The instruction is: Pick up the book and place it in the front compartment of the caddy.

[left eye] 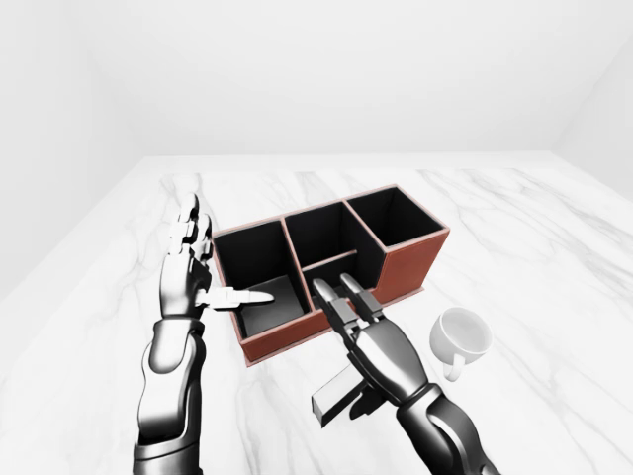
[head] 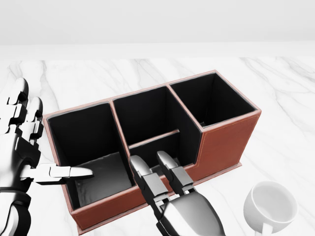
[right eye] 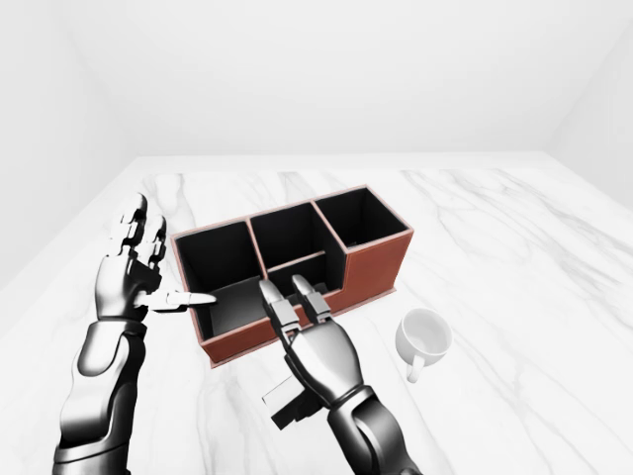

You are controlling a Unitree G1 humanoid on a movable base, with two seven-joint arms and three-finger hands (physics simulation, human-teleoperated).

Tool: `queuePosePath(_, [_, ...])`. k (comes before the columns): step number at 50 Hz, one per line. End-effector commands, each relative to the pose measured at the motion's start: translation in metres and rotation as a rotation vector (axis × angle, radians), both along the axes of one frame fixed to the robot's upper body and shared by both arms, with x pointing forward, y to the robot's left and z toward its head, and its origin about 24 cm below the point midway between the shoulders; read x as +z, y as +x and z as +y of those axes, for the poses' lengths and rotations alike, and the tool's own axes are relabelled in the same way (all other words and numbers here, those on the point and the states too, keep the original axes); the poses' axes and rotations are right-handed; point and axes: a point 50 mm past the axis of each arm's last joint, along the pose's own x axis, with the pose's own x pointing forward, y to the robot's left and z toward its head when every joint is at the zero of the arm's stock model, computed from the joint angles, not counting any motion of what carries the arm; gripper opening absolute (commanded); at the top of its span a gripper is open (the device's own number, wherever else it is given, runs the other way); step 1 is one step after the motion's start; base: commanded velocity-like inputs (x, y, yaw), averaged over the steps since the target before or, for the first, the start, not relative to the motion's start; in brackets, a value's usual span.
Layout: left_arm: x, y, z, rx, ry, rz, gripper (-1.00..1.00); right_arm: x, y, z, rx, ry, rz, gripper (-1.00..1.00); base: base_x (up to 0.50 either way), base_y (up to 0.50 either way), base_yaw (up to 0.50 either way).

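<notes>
- Right hand [left eye: 371, 341] hovers at the low near wall of the caddy [left eye: 410, 262], fingers straight and pointing into it, unclenched; no grasp visible from above.
- Dark slab under that hand's palm, prob. the book [left eye: 331, 398]: edge pokes out at lower left of the hand in the left-eye view. Can't tell if thumb pinches it or it just lies on the worktop [left eye: 554, 247].
- Left hand [left eye: 188, 267] is upright just left of the caddy, fingers up, thumb poking over the caddy's left wall; released, holding nothing.
- Risk 1: if grip is only palm plus thumb, book could slip or swing when lifted over the rim. Cause: weak hold w/ fingers extended.
- Risk 2: book edge catches the low wall or the short divider, tips into the wrong compartment. Low compartments sit nearest the bottom of the head view; I judge the target is there.
- Risk 3: push from the right hand shoves the caddy away; left thumb may block or snag the book.
- Risk 4: right forearm sweep knocks the white mug [left eye: 461, 338], which sits near, right of the hand.
- Surface: white marble w/ grey veins, glossy, prob. slick, so things slide easily.
- Room: plain white walls, no other furniture seen.
</notes>
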Motion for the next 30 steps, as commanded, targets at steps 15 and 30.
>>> queuePosePath(15, [0.001, 0.001, 0.002, 0.004, -0.002, -0.004, 1.0, -0.018, 0.002, 0.008, 0.006, -0.031, 0.028, 1.0, 0.0, 0.0, 0.0])
queuePosePath(30, [0.0, 0.002, 0.002, 0.004, -0.002, 0.001, 1.0, -0.025, -0.001, 0.011, 0.016, -0.037, 0.04, 1.0, 0.0, 0.0, 0.0])
